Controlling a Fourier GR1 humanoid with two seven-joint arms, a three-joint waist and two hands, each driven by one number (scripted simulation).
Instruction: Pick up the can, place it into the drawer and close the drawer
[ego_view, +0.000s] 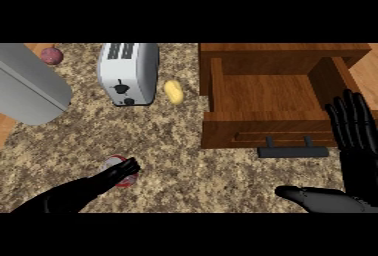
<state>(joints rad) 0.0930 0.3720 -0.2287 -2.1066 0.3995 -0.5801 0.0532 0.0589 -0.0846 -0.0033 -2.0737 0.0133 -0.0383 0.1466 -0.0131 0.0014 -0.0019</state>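
Observation:
A small red and silver can (118, 167) stands on the speckled counter at the lower left. My left hand (88, 189) reaches in from the lower left edge, its fingertips reaching just past the can's right edge and partly covering it; the fingers look fairly straight. The wooden drawer (266, 97) stands pulled open at the upper right, its inside bare, with a dark handle (292, 150) on its front. My right hand (353, 135) is open at the right edge, fingers straight up beside the drawer's right front corner, thumb (295, 192) pointing left.
A silver toaster (127, 72) stands at the back centre-left. A yellow potato-like item (174, 92) lies beside it. A large grey cylinder (29, 85) fills the upper left. A dark red round fruit (50, 55) sits at the back left.

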